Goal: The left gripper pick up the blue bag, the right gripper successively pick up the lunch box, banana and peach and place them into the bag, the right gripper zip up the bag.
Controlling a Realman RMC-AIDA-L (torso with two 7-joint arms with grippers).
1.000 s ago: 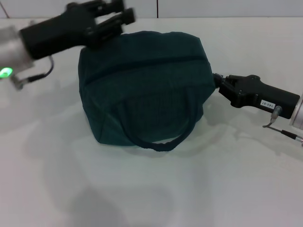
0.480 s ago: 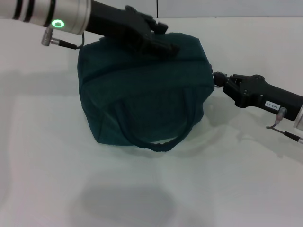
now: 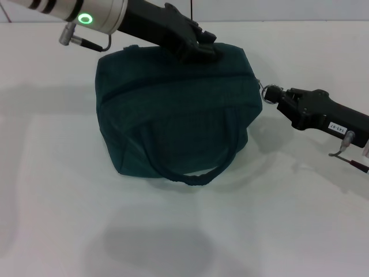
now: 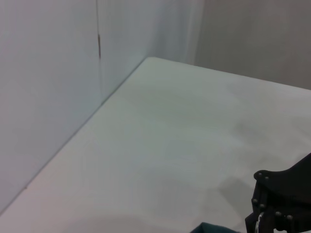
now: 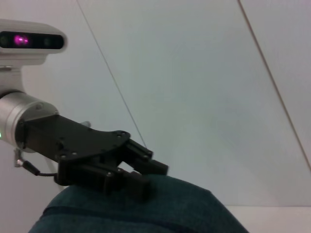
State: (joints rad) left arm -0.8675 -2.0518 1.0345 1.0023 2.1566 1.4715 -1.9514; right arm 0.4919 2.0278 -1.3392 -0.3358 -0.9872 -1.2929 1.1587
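The blue bag (image 3: 173, 121) stands on the white table (image 3: 288, 219), its zipper line (image 3: 167, 82) running across the top and one loop handle (image 3: 193, 176) hanging down the front. My left gripper (image 3: 203, 51) rests on the bag's back top edge; the right wrist view shows this left gripper (image 5: 153, 182) lying on the bag's fabric (image 5: 146, 211). My right gripper (image 3: 275, 94) is at the bag's right end, shut on the metal ring pull (image 3: 267, 91), which is stretched out sideways. The lunch box, banana and peach are out of view.
A white wall (image 3: 259, 8) runs close behind the bag. The left wrist view shows the table (image 4: 170, 145) meeting the wall at a corner, with the right gripper (image 4: 262, 218) and a tip of the bag (image 4: 214, 228) low in that picture.
My left arm swung in from the far left and came down on the bag's top. My right gripper drew a little to the right with the ring pull.
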